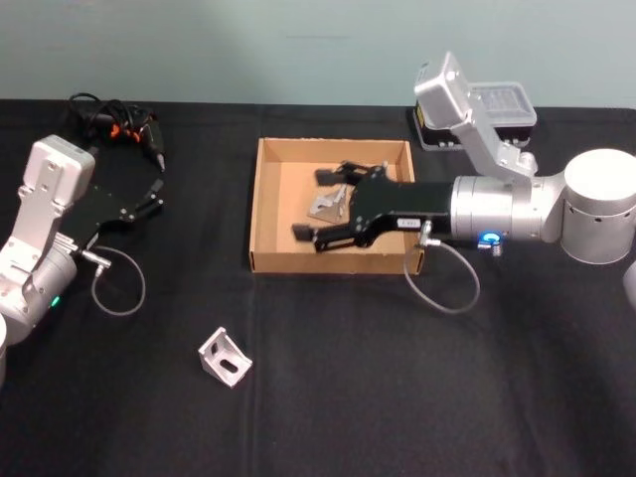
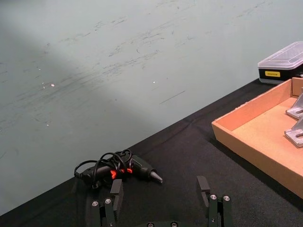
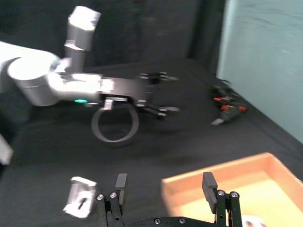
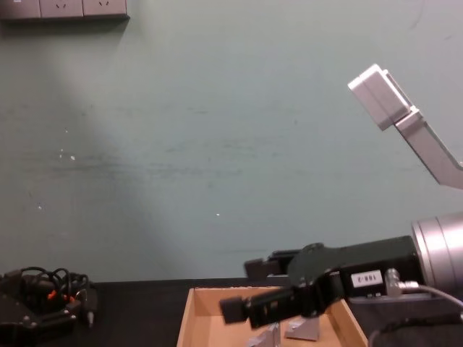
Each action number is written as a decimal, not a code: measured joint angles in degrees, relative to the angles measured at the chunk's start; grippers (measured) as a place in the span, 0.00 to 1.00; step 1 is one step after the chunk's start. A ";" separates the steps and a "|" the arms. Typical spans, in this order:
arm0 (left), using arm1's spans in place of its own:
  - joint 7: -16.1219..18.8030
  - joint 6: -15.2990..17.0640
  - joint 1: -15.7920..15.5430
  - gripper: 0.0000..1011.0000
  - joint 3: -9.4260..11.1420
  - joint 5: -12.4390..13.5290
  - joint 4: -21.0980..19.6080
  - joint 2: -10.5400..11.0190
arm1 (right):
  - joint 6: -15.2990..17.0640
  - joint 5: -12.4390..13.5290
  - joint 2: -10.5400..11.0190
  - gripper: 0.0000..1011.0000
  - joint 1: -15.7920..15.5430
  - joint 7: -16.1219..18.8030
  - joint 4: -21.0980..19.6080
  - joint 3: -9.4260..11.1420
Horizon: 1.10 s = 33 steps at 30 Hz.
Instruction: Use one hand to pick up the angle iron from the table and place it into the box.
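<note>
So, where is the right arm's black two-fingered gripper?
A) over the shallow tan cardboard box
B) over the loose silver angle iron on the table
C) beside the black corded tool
A: the right gripper hangs open over the tan cardboard box, apart from the silver angle iron on the table.

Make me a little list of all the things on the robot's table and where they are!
right gripper: open, holding nothing, over the box
left gripper: open, parked at the left side of the table
box: tan cardboard, middle of the table
loose angle iron: on the table, in front of the box, toward the left
angle irons in the box: at least two
black corded tool: far left corner
black case: clear lid, behind the box, to the right
job left: loose angle iron not yet picked up
</note>
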 joint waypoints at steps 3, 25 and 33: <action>0.00 0.00 0.00 1.00 0.00 0.00 0.00 0.00 | -0.57 0.45 0.52 0.99 -0.29 1.65 -1.13 -0.97; 0.00 0.00 0.00 1.00 0.00 0.00 0.00 0.00 | 1.92 1.08 -3.66 0.99 2.24 7.55 -0.98 -11.82; 0.00 0.00 0.00 1.00 0.00 0.00 0.00 0.00 | 2.77 -0.86 -6.06 0.99 3.24 5.54 2.73 -15.54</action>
